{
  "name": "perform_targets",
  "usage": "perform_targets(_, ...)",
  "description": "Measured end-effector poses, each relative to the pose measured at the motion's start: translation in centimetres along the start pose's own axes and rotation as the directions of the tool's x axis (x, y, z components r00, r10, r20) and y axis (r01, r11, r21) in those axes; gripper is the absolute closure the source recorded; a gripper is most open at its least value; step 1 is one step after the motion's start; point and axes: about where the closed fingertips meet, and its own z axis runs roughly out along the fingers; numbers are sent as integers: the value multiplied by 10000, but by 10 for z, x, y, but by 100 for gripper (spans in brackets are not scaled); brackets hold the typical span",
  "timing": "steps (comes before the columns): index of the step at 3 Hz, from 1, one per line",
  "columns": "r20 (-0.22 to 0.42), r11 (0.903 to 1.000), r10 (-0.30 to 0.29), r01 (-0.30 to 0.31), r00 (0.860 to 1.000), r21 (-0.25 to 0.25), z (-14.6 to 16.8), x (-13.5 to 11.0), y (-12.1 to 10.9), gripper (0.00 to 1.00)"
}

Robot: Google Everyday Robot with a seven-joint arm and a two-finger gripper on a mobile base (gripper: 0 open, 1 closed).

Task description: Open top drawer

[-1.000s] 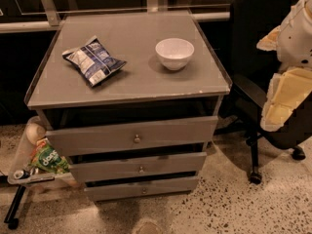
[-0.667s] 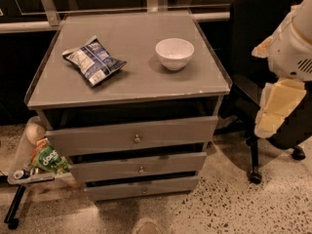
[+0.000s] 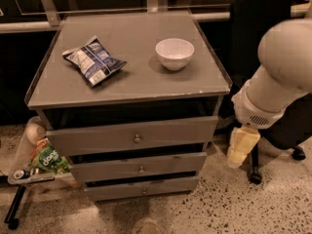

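Gripper [image 3: 242, 147]: can't tell how it's set. I see it hanging low off the cabinet's [image 3: 131, 84] right side, apart from it. Top drawer [image 3: 97, 139] is directly under the cabinet top, dark gap above its front, knob [image 3: 137, 139] centred. Chip bag [image 3: 93, 60] and bowl [image 3: 174, 53] sit on the cabinet top.

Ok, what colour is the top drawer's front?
The top drawer is grey, seen in the camera view; the gripper hangs to its right.

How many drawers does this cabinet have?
3, stacked in the cabinet: the top drawer highest, a slimmer middle drawer below it, and the bottom drawer near the floor. The gripper hangs to the cabinet's right, touching none.
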Motion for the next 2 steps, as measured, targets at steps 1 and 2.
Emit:
perform_targets(1,99,9991,212,-209,9997,-365,59,-4,-4,0)
perform_targets(2,138,9990,232,-227,9996,-381,64,-4,-5,0)
